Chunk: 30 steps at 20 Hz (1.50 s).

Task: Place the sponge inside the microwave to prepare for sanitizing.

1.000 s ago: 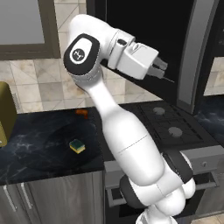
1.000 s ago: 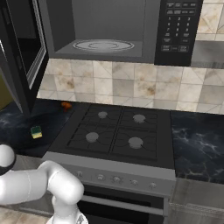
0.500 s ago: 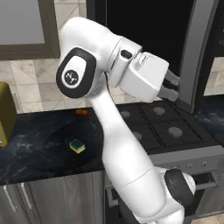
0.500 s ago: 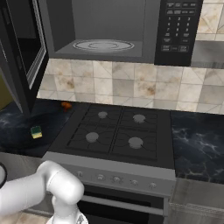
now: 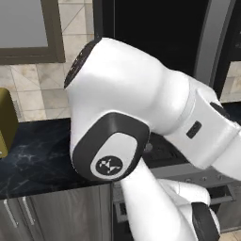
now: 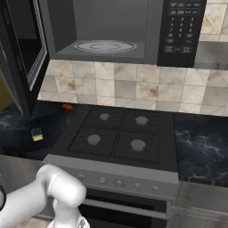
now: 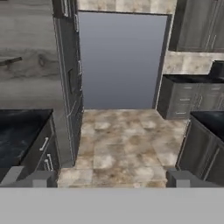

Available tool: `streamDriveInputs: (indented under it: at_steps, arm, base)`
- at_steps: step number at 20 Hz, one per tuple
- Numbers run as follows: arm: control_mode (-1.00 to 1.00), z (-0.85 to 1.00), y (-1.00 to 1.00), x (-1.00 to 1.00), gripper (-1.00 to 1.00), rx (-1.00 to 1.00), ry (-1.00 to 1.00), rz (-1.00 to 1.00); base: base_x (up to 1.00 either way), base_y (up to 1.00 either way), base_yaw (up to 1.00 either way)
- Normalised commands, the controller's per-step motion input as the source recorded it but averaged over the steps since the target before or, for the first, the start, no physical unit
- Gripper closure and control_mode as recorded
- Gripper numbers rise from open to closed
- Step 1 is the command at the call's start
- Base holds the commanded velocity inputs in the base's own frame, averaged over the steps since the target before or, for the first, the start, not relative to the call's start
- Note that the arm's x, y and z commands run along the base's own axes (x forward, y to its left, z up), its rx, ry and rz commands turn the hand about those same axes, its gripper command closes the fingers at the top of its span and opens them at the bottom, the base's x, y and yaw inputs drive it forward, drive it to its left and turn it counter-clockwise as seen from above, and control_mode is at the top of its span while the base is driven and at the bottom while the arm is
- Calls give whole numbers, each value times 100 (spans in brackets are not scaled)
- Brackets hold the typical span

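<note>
The sponge (image 6: 37, 133), a small yellow block with a green top, lies on the dark counter left of the stove. Above the stove hangs the microwave (image 6: 153, 26) with its door (image 6: 24, 53) swung open to the left, showing a grey inside and a round glass turntable (image 6: 105, 46). In the hand view my gripper (image 7: 111, 179) is open, its two fingertips (image 7: 33, 178) far apart with nothing between them. It faces the kitchen floor and far cabinets, away from the counter. In the left base view my arm covers the sponge.
A four-burner stove (image 6: 120, 138) sits under the microwave, with a small orange thing (image 6: 67, 107) at its back left corner. A yellowish block (image 5: 4, 122) stands at the counter's far left. My elbow (image 6: 58, 191) rises in front of the oven. Dark cabinets (image 7: 183, 100) line the tiled floor.
The arm has swung round close to the left base camera and the hand has gone out past the right edge. The arm now covers the sponge there. The jaws opened wider.
</note>
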Motion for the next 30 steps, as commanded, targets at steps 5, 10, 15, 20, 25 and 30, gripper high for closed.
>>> streamDriveInputs:
  at_steps: [5, 10, 15, 20, 25, 30]
  arm:
    - [-100, 0, -80, -100, -100, 44, -11, 51]
    - [-100, 10, -64, -55, -100, 70, 2, 40]
    - [-100, 24, -55, -1, -100, 87, 24, 29]
    - [-100, 24, -56, 27, -100, 90, 47, 18]
    - [-100, 5, -68, 50, -100, 82, 20, 20]
    - [-100, -37, -59, 100, -100, 17, -11, 14]
  base:
    - [0, 0, 0]
    - [0, 0, 0]
    - [0, 0, 0]
    - [0, 0, 0]
    - [0, 0, 0]
    - [0, 0, 0]
